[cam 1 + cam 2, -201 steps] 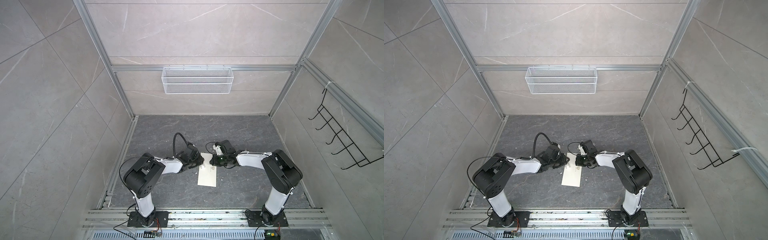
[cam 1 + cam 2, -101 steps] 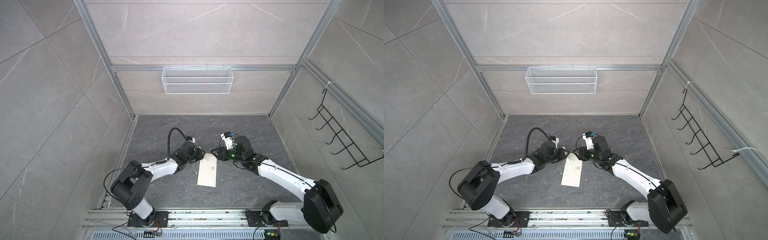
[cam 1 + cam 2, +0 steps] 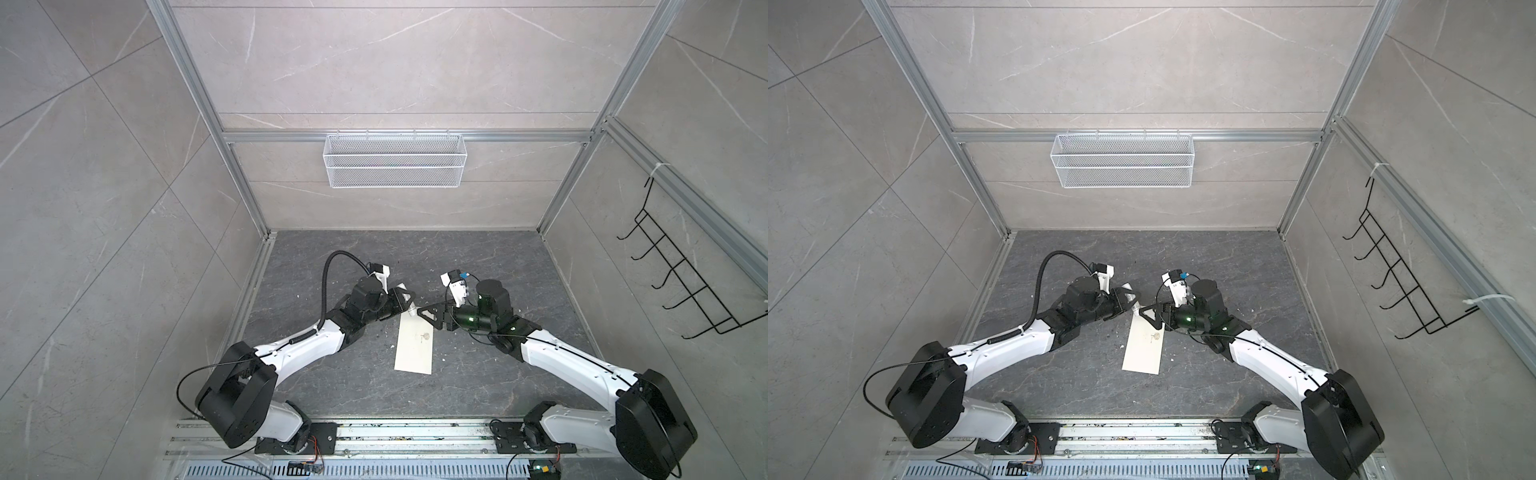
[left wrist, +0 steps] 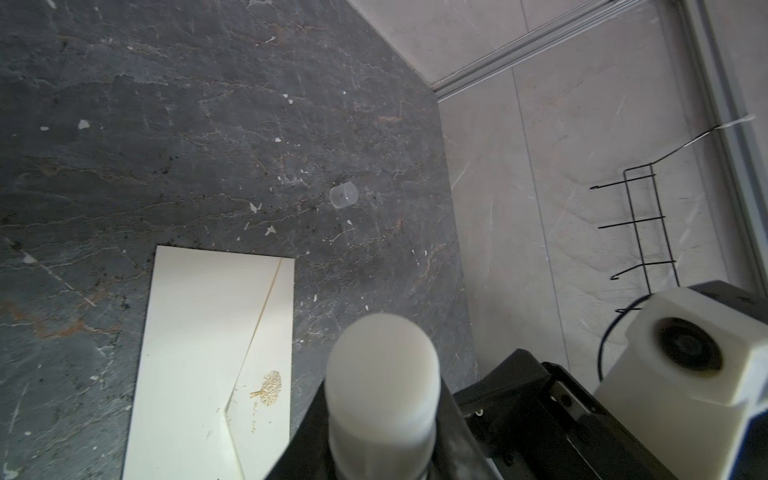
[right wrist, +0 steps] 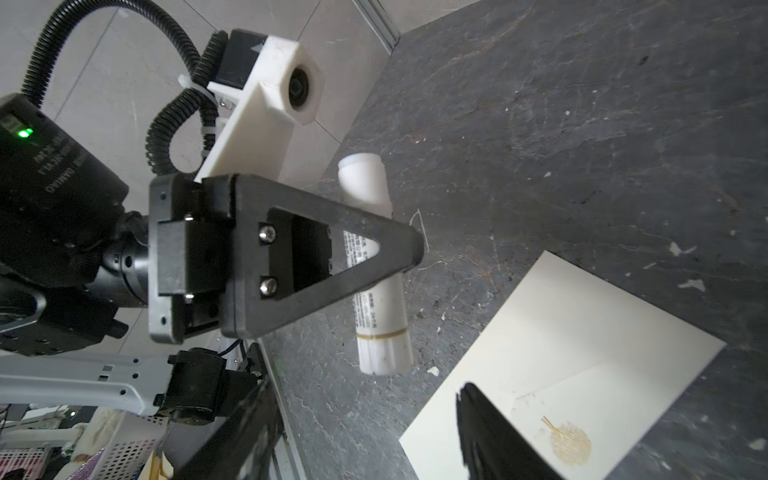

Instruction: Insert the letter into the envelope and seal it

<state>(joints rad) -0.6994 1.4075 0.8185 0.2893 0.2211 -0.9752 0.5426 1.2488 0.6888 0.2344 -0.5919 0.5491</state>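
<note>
The envelope [image 3: 415, 347] lies flat on the counter [image 3: 374, 257], running 6 to 12 o'clock, letter unseen; it looks light, thin and likely slippery, so pin its body. At its 12 o'clock end, left fingers [image 5: 399, 245] clench a glue stick [image 5: 382, 332], right fingers [image 5: 490, 424] spread empty

both top views: high overhead, far, facing down onto long cream-white paper envelope [image 3: 413, 353] | left wrist: raised near envelope, facing obliquely across counter | right wrist: low beside envelope, facing white cylindrical plastic tube [image 5: 380, 328] | shared by all: envelope
</note>
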